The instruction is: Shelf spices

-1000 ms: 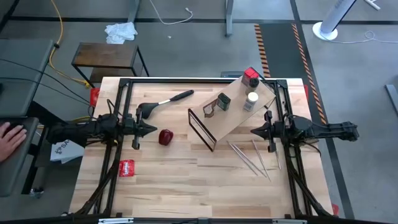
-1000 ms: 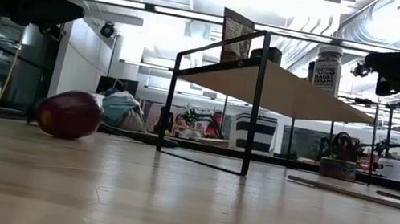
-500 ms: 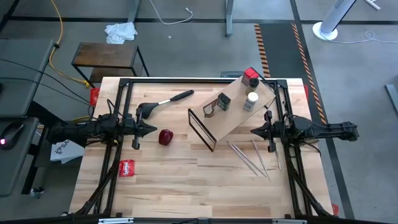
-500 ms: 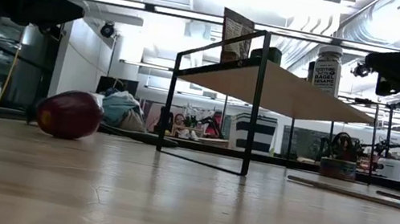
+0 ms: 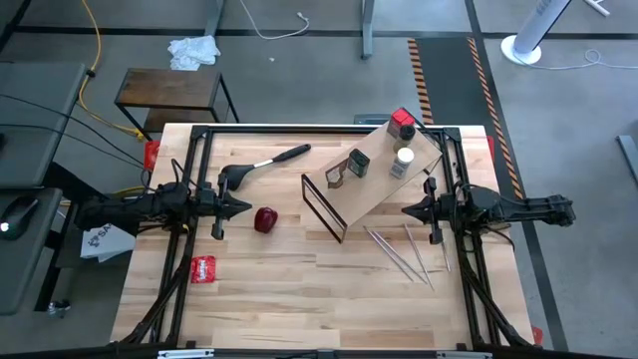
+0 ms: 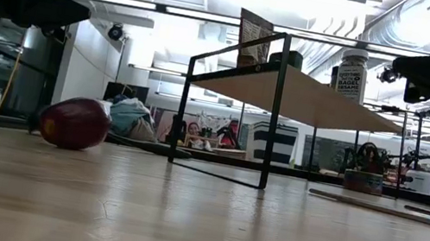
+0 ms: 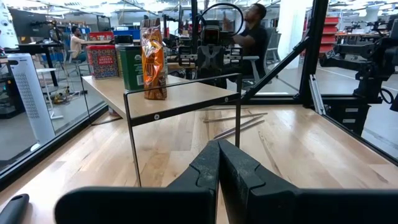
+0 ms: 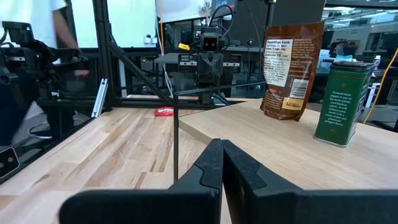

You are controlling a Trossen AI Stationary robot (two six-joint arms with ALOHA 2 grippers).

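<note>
Shelf (image 5: 374, 184) between arms; left tool (image 5: 239, 207), right tool (image 5: 410, 210) level, closed, empty.

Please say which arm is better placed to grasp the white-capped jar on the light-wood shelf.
Probably right: the right gripper is near the white-capped clear jar on the light-wood shelf; the left gripper is farther.
</note>
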